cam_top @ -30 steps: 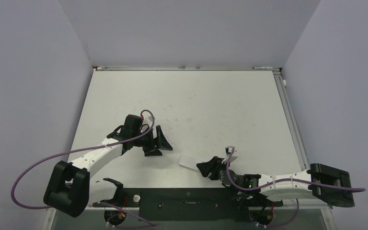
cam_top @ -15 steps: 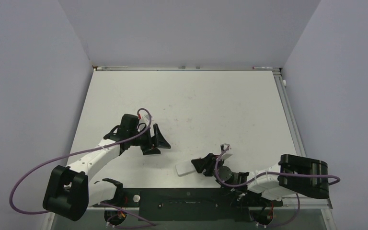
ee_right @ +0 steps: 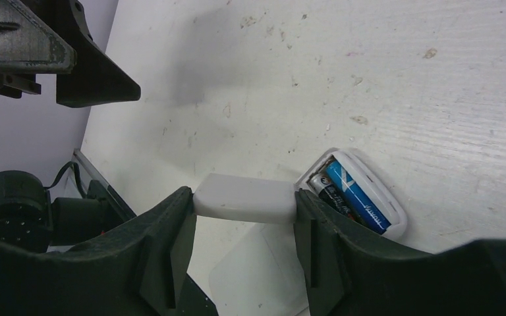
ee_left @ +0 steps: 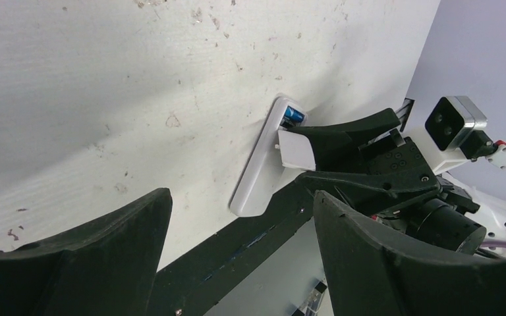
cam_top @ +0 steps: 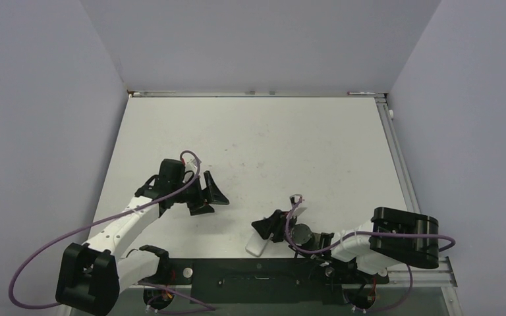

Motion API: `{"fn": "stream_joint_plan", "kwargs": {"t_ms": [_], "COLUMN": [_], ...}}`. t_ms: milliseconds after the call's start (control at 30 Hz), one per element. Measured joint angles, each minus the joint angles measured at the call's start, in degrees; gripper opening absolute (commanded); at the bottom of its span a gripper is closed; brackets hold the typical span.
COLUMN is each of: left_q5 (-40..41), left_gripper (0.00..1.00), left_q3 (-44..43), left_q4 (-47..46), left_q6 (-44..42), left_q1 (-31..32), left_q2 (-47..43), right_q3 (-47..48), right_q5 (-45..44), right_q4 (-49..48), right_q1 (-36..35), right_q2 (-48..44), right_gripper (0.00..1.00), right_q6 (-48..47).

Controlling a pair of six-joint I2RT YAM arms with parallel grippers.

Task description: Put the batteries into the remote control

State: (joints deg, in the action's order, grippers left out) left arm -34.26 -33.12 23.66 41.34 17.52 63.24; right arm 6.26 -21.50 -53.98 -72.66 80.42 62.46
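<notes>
The white remote control (ee_right: 395, 214) lies back-up on the table near the front edge, also seen from above (cam_top: 257, 245). Its compartment is uncovered, with the batteries side by side inside: one blue (ee_right: 356, 195), one dark (ee_right: 329, 196). My right gripper (ee_right: 242, 197) is shut on a small white plastic piece (ee_right: 244, 199), held just beside the compartment's edge. The left wrist view shows that piece (ee_left: 296, 149) tilted over the remote control (ee_left: 257, 178). My left gripper (cam_top: 207, 195) hangs open and empty to the left, apart from the remote.
A black strip (cam_top: 250, 273) runs along the table's near edge, right in front of the remote. The table (cam_top: 270, 138) is scuffed white, with walls on three sides. Purple cables (cam_top: 39, 243) loop off both arms.
My right arm has moved a little to the left and turned, and the remote has shifted toward the near edge. My left gripper has drifted slightly left, still open.
</notes>
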Motion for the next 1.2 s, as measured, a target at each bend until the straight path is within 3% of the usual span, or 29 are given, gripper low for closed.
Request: {"fn": "stream_joint_plan", "kwargs": {"t_ms": [133,267,467,633,833,1000,1200], "left_q5": [0.07,1.42,5.49,13.16,23.23,25.44,27.52], "left_gripper": [0.76,0.76,0.75,0.76,0.76,0.76,0.75], "left_q3": [1.57,3.37,6.47,3.76,-9.64,-16.79,-17.62], "left_q4": [1.07,2.91,0.24,-2.89,-3.26,-7.76,-11.67], "left_q6": [1.18,3.85,12.63,17.92,19.91,21.33,22.82], "left_q1": [0.55,4.81,19.47,35.91,48.78,53.62,54.01], "left_q2": [-4.42,-10.01,-12.61,-5.03,10.69,19.37,26.95], "right_q3": [2.10,7.54,11.58,14.32,19.82,20.11,20.13], "right_q5": [1.44,1.66,1.20,-2.71,-7.02,-9.81,-13.90], "right_q4": [5.49,17.68,38.10,57.57,71.25,77.40,83.73], "right_q1": [0.33,0.37,0.37,0.37,0.70,0.74,1.03], "right_q2": [-3.67,-13.46,-31.34,-40.04,-41.66,-43.10,-47.67], "right_gripper": [0.08,0.09,0.08,0.08,0.09,0.09,0.09], "right_q6": [-2.58,-7.45,-12.13,-13.33,-15.63,-16.44,-15.63]}}
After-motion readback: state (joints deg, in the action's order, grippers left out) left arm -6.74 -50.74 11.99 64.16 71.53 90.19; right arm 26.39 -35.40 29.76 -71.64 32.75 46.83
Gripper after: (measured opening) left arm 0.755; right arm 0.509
